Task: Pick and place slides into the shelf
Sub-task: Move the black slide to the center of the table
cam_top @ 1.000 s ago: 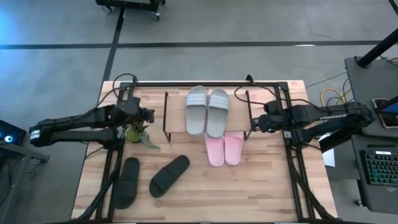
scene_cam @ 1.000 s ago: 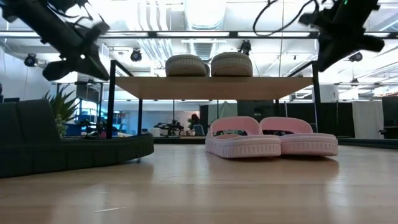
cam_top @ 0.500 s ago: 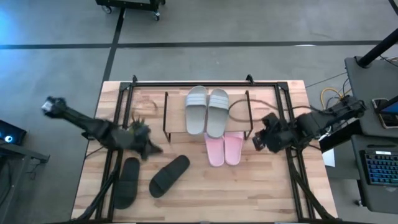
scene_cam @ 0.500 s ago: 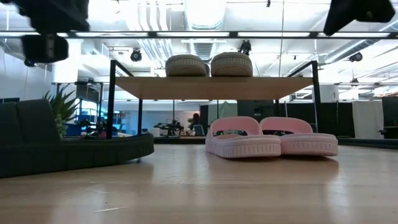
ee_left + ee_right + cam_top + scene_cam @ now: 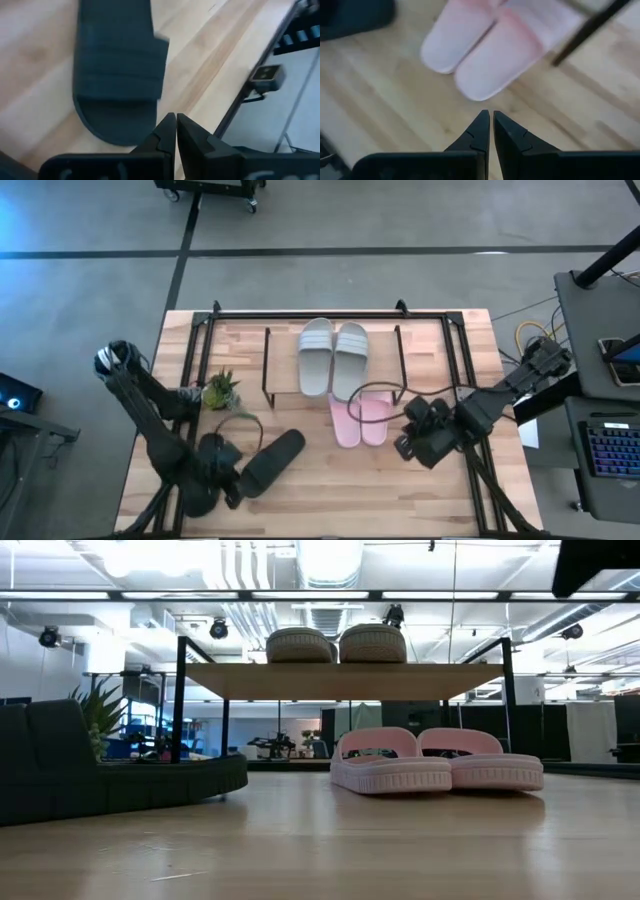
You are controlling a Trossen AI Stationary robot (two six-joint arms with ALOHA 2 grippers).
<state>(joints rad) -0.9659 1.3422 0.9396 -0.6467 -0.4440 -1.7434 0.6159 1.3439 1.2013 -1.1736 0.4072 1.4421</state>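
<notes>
While both claws are pressed together and empty, the left claw [image 5: 176, 131] hangs over a black slide [image 5: 117, 70] at the lower left of the high view, beside its twin [image 5: 273, 461] on the worktop [image 5: 330, 490]. The right claw [image 5: 487, 131] points at the pink slides [image 5: 490, 47] under the shelf [image 5: 340, 680], frame centre; the grey-green pair [image 5: 334, 358] sits on top. The slides look light, flexible, foam-like, unlikely to break; the wide strap seems the soundest hold.
</notes>
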